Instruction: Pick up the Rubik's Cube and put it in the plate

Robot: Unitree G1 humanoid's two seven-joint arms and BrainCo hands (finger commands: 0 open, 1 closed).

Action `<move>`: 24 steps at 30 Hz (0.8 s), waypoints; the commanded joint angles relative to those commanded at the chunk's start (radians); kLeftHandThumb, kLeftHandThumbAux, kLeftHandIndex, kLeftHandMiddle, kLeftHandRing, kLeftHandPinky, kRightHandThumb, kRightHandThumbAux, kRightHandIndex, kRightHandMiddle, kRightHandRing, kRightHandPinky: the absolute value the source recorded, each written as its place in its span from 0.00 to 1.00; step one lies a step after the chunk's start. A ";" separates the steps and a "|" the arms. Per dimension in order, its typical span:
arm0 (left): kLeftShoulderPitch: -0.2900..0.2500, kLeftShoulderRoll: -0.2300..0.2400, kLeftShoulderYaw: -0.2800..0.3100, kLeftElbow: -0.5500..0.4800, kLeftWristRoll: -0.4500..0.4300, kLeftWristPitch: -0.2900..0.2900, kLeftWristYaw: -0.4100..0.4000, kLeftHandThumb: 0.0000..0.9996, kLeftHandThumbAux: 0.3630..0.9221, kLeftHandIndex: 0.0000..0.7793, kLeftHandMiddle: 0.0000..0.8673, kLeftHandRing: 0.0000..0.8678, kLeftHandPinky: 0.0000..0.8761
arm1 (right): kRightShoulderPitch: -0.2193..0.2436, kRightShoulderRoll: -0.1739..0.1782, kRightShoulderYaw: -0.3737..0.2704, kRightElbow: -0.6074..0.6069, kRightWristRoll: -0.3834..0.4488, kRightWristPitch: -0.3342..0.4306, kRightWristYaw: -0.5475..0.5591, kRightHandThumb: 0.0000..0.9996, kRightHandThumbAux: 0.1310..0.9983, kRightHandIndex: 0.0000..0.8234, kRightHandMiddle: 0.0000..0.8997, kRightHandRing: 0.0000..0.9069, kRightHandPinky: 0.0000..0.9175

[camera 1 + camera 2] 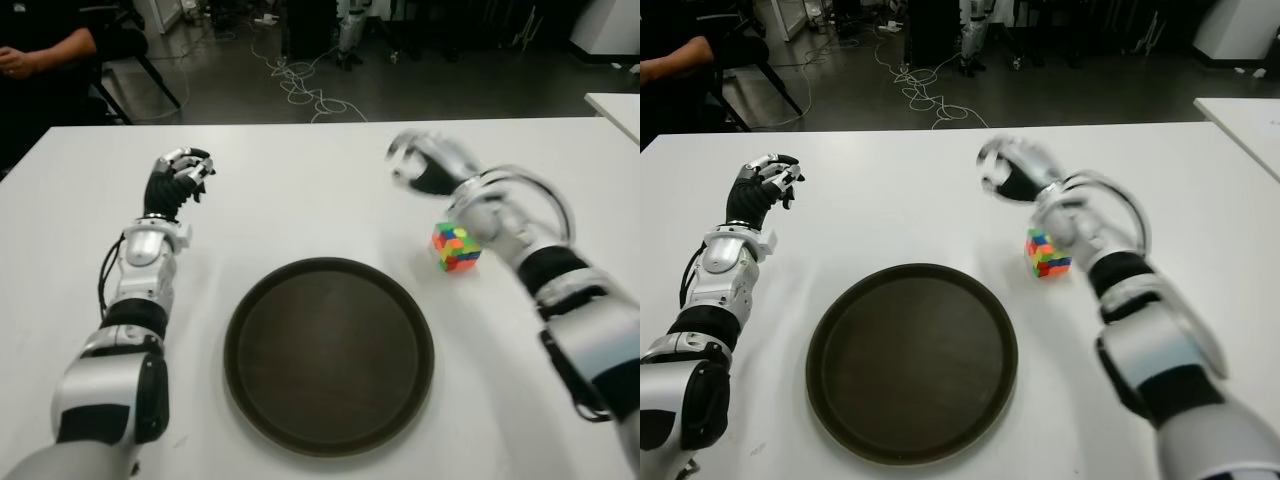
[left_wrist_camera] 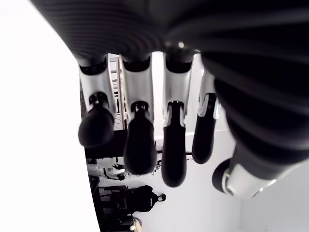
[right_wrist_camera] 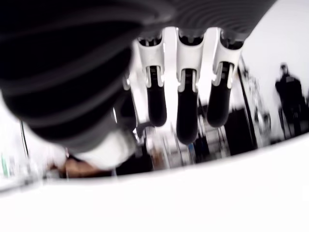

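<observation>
The left hand (image 1: pixel 180 178) shows over the white table (image 1: pixel 300 190), left of the dark round plate (image 1: pixel 328 355), its fingers (image 2: pixel 140 145) loosely curled around nothing. The plate holds nothing. Right of it, the Rubik's Cube (image 1: pixel 455 247) sits on the table, just beside the right forearm. The right hand (image 1: pixel 425 163) hovers beyond the cube, fingers (image 3: pixel 187 118) hanging relaxed, empty

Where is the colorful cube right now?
The Rubik's Cube sits on the white table, just right of the dark plate, beside the right hand's wrist. No hand holds it.
</observation>
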 joint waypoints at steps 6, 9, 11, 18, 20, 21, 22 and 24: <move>-0.001 0.003 -0.003 0.004 0.003 -0.003 -0.004 0.84 0.55 0.53 0.63 0.80 0.85 | 0.093 -0.040 -0.037 -0.145 0.021 0.017 0.016 0.00 0.59 0.07 0.10 0.08 0.05; -0.002 0.006 -0.005 0.006 0.005 -0.002 -0.005 0.84 0.55 0.53 0.63 0.80 0.85 | 0.130 -0.060 -0.056 -0.191 0.034 0.032 0.039 0.00 0.57 0.04 0.06 0.04 0.02; -0.003 0.007 -0.005 0.009 0.006 -0.001 -0.006 0.84 0.55 0.53 0.63 0.80 0.85 | 0.150 -0.071 -0.069 -0.205 0.042 0.033 0.049 0.00 0.56 0.04 0.05 0.02 0.01; -0.003 0.008 -0.004 0.011 0.004 -0.004 -0.013 0.84 0.55 0.52 0.63 0.79 0.85 | 0.210 -0.094 -0.119 -0.263 0.077 0.013 0.061 0.00 0.53 0.04 0.05 0.03 0.02; -0.001 0.009 -0.005 0.011 0.005 -0.010 -0.015 0.84 0.55 0.52 0.63 0.80 0.85 | 0.239 -0.104 -0.140 -0.291 0.097 -0.001 0.069 0.00 0.52 0.05 0.06 0.05 0.03; -0.001 0.009 -0.005 0.011 0.005 -0.011 -0.016 0.84 0.55 0.52 0.63 0.80 0.85 | 0.254 -0.109 -0.148 -0.310 0.104 -0.004 0.073 0.00 0.52 0.05 0.07 0.05 0.03; -0.001 0.009 -0.005 0.012 0.006 -0.011 -0.016 0.84 0.55 0.53 0.63 0.80 0.85 | 0.264 -0.113 -0.153 -0.323 0.107 -0.004 0.078 0.00 0.52 0.06 0.07 0.06 0.04; -0.002 0.009 -0.004 0.013 0.005 -0.010 -0.017 0.84 0.55 0.53 0.63 0.80 0.85 | 0.290 -0.121 -0.163 -0.357 0.110 -0.002 0.085 0.00 0.52 0.07 0.08 0.07 0.04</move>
